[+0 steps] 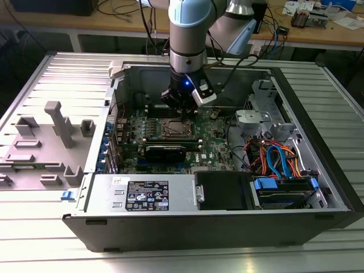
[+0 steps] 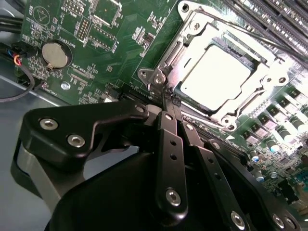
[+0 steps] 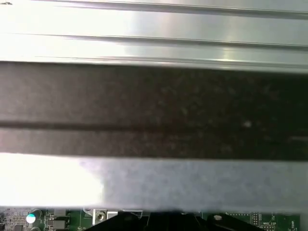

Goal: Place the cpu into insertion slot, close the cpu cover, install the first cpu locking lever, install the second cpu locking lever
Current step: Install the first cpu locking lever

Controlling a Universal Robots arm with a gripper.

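Nearest the camera in the second wrist view: gripper (image 2: 169,98) body, with black fingers (image 2: 171,144) pressed together and no gap between the tips. Nothing is visibly pinched. The tips sit at one corner of the socket, right by a hooked metal tab; we can't tell if they touch it.

Just past the tips, the cpu (image 2: 216,77) lies flat in the socket, its silver top glaring under the light. The cpu cover (image 2: 175,50) is down around it, and the chip shows through the window. We can't tell the lever state from here.

Around the socket is the green motherboard (image 2: 96,43), with a coin cell (image 2: 54,54) off to one side and black memory slots (image 2: 274,19) beyond the socket.

In the exterior view, the near wall of the open computer case (image 1: 227,227) comes first, then the power supply (image 1: 148,193). Mid-board is the insertion slot (image 1: 177,127), with the arm coming straight down just behind it. Blue and orange cables (image 1: 278,162) are at the exterior view's right, and a grey fixture tray (image 1: 51,142) is at the exterior view's left. Farthest back is a wooden bench (image 1: 318,34).
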